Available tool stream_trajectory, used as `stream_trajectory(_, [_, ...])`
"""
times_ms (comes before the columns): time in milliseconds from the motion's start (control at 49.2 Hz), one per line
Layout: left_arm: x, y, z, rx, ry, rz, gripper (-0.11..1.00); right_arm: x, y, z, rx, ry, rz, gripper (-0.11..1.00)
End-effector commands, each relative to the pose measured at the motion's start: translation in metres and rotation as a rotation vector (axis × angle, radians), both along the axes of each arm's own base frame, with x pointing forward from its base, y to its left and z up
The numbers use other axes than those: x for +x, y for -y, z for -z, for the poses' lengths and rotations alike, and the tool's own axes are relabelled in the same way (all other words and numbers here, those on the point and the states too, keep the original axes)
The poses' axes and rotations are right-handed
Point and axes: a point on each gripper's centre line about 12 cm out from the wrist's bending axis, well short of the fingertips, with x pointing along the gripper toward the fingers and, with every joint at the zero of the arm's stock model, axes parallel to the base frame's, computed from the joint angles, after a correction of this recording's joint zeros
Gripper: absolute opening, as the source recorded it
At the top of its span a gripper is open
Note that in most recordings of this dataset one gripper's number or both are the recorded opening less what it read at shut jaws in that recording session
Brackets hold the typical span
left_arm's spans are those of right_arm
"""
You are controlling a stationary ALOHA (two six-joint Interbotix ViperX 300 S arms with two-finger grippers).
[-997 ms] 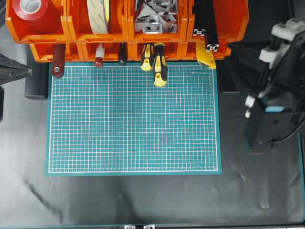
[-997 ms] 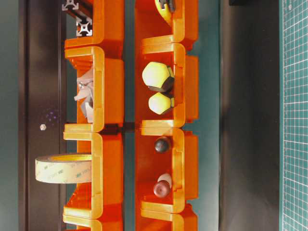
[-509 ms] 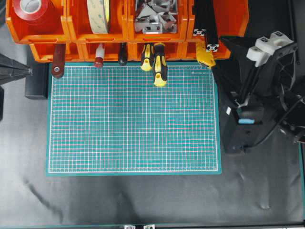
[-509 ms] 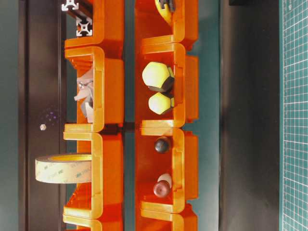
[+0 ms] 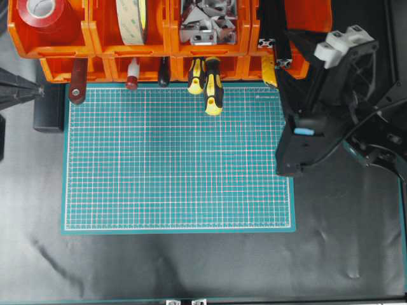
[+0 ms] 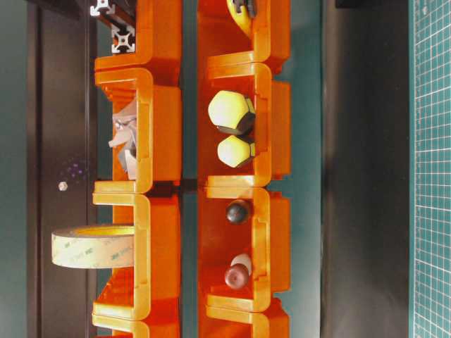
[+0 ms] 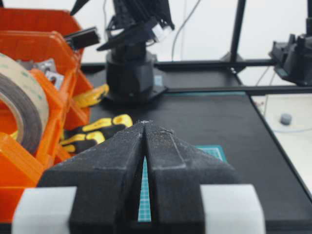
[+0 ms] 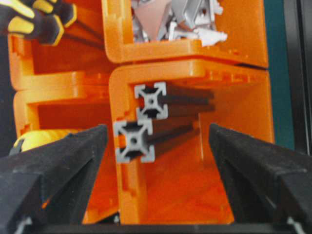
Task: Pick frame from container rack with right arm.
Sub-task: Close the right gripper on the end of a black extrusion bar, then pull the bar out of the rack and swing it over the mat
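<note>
Two black frame bars lie in the upper right bin of the orange container rack (image 5: 168, 39), their square slotted ends (image 5: 284, 63) sticking out of the front. The right wrist view shows those ends (image 8: 134, 141) stacked at the bin's left wall, one frame (image 8: 151, 101) above the other. My right gripper (image 8: 158, 132) is open in front of that bin, a finger on each side and nothing between them. From overhead the right gripper (image 5: 297, 43) hangs over the rack's right end. My left gripper (image 7: 145, 123) is shut and empty, at the left edge (image 5: 37, 92).
Yellow-and-black screwdrivers (image 5: 213, 89) and other tool handles poke out of the lower bins over the green mat (image 5: 178, 159). Upper bins hold red tape (image 5: 41, 13), a beige tape roll (image 6: 91, 246) and metal brackets (image 5: 206, 22). Black cloth surrounds the mat.
My right arm has swung left and forward from the table's right side to the rack's right-hand bin. The left arm and the frame bars have not moved.
</note>
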Motion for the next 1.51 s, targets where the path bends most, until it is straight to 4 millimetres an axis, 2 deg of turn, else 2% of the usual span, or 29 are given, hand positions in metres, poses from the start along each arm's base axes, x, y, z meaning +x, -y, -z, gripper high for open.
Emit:
stream_trajectory(0, [0.001,-0.001,-0.012,-0.002,0.031,-0.004,0.01,0.004,0.003,-0.004,0.004,0.023,-0.009,0.81])
stream_trajectory(163, [0.001,-0.001,-0.012,-0.001,0.031,-0.004,0.01,0.005,0.004,0.001,-0.002,0.008,-0.003,0.79])
stream_trajectory(264, [0.001,-0.001,-0.012,-0.002,0.031,-0.004,0.01,0.004,0.004,0.005,-0.001,-0.008,0.000,0.74])
stream_trajectory(549, [-0.002,-0.001,-0.015,-0.003,0.046,-0.006,0.01,0.002,-0.002,0.005,0.000,-0.021,0.003,0.31])
stream_trajectory(732, [-0.005,-0.001,-0.017,-0.003,0.055,-0.006,0.01,0.001,-0.008,-0.002,-0.011,-0.015,0.005,0.31])
stream_trajectory(1078, [-0.005,-0.001,-0.019,-0.003,0.061,-0.004,0.01,-0.004,-0.031,-0.052,-0.094,0.004,0.013,0.26])
stream_trajectory(1282, [-0.010,-0.001,-0.024,-0.002,0.080,-0.004,0.01,-0.004,-0.065,-0.082,-0.142,-0.027,-0.044,0.26])
stream_trajectory(1485, [-0.012,-0.001,-0.024,-0.004,0.061,-0.003,0.01,-0.001,-0.110,-0.100,-0.243,-0.044,-0.112,0.26])
